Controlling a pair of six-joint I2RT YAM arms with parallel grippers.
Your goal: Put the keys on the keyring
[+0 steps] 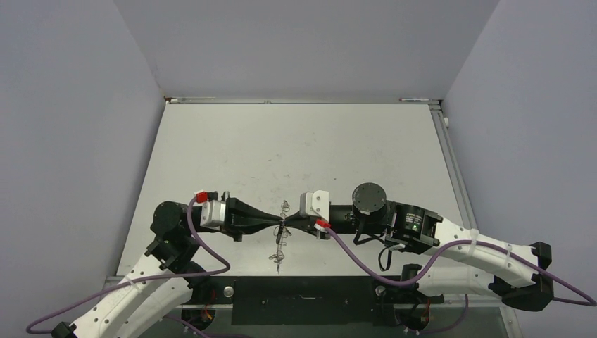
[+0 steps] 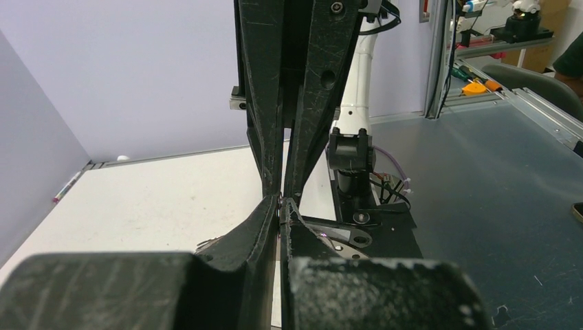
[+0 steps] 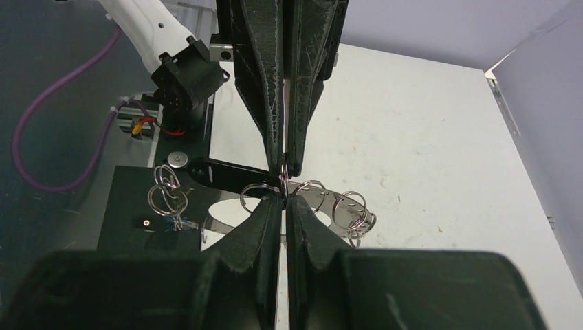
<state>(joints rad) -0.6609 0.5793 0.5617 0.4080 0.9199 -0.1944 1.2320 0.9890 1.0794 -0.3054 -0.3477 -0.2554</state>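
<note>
My left gripper point(image 1: 277, 224) and right gripper point(image 1: 288, 225) meet tip to tip over the near middle of the table, both shut. In the right wrist view the keyring point(image 3: 328, 197), a flat grey band rimmed with thin wire loops point(image 3: 347, 210), lies across just beyond my right gripper point(image 3: 283, 196). That gripper pinches a thin wire loop between two others. The left gripper point(image 3: 285, 169) reaches in to the same spot from the far side. A small blue tag point(image 3: 177, 224) hangs among loops at the left end. From above, the keyring point(image 1: 279, 258) shows only as a thin line. The keys are hidden.
The black base plate point(image 1: 303, 299) runs along the table's near edge, right behind the keyring's near end. Grey walls close the table on three sides. The left wrist view shows a dark bench point(image 2: 495, 192) with tools beyond the right arm's base.
</note>
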